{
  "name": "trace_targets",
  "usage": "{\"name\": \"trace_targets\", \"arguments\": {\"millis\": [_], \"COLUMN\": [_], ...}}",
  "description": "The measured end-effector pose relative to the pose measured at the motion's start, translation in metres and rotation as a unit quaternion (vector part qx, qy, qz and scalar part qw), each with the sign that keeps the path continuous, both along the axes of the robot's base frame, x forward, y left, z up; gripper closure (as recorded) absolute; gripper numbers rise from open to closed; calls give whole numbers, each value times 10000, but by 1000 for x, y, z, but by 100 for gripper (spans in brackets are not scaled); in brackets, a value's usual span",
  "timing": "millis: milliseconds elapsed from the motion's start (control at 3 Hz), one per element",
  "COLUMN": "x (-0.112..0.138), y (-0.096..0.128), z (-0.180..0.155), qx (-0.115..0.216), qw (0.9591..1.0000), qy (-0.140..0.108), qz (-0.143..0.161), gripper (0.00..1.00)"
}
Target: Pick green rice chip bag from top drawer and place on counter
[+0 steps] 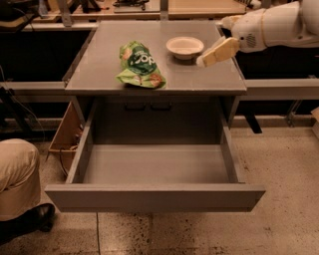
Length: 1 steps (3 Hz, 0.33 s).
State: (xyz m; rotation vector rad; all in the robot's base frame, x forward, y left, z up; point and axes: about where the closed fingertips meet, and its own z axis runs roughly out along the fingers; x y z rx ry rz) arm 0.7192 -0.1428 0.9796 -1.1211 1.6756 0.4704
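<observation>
View: camera view, the only one, looking down at the front of a grey cabinet.
Green rice chip bag point(139, 64): lies crumpled on the counter point(199, 74), left of centre and near its front edge. The dark green round logo faces up. The white lettering is too creased to read.
Counter: flat matte grey top. Its far edge meets a tan wooden benchtop point(204, 6), which is cut off by the top of the frame.
Top drawer point(154, 196): pulled out toward the camera, with the plain front panel nearest. The grey floor and low side walls are in view. The back of the cavity is in shadow, and two dark shapes under the counter lip are hard to make out.
Small white bowl point(185, 47): upright on the counter, to the right of the bag and apart from it.
Gripper point(218, 52): cream-coloured, over the right part of the counter just beside the bowl, angled down and to the left. It is well apart from the bag and nothing shows in its grasp. It is fully open, but I cannot tell whether it touches the counter.
Arm point(279, 25): white, entering from the right, with most of it cut off by the frame edge.
Brown wooden box point(65, 134): on the floor to the left, partly hidden behind the drawer's left wall.
Person's tan trouser leg point(17, 177): at the lower left with a dark shoe point(35, 219), and cut off by the frame.
</observation>
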Motion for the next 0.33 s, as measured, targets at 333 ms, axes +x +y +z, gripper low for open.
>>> {"name": "trace_targets", "arguments": {"millis": [333], "x": [-18], "y": [-30], "z": [18], "qx": [-103], "qw": [9992], "qy": [-76], "qz": [-382], "gripper": [0]}}
